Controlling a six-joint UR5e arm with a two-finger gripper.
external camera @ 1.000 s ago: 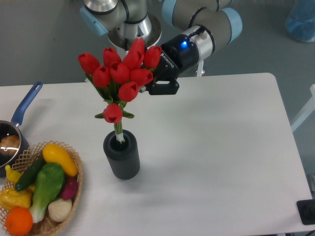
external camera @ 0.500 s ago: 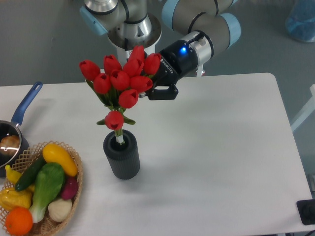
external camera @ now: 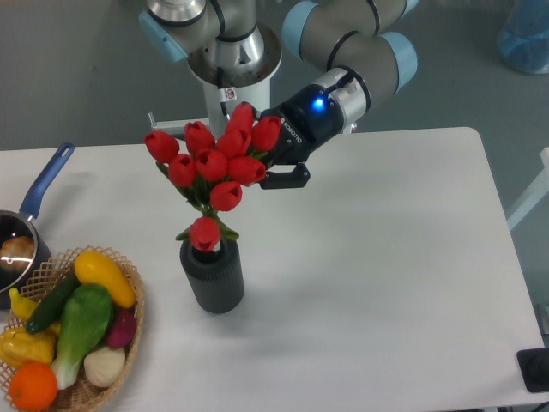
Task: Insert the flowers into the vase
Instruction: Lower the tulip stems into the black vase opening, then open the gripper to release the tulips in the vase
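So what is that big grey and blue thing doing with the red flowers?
That is a robot arm, a machine that moves a bit like your arm. One camera looks down at it from the front. At its end is a black gripper with two jaws, mostly hidden behind the flowers, red tulips it seems to be holding. Their stems go down into the dark ribbed vase on the white table. On the left sit a wicker basket full of toy vegetables and fruit, and a saucepan with a blue handle.
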